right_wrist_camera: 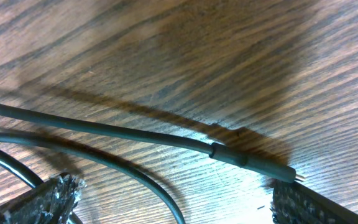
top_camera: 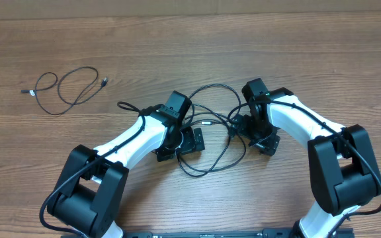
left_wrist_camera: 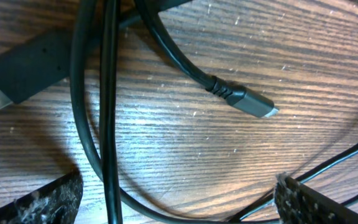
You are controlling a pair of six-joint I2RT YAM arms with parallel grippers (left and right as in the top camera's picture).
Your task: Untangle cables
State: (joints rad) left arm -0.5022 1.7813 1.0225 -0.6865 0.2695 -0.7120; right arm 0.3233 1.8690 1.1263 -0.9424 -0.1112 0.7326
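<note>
One cable (top_camera: 59, 88) apart, tangled cables (top_camera: 215, 86), wooden table (top_camera: 177, 39)

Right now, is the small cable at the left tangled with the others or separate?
Separate: the small cable lies alone in loose loops, well apart from the tangled cables in the middle.

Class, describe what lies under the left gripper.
Under the open left gripper, loose cables cross on the wooden table, one ending in a small plug. From overhead the gripper covers where they cross.
</note>
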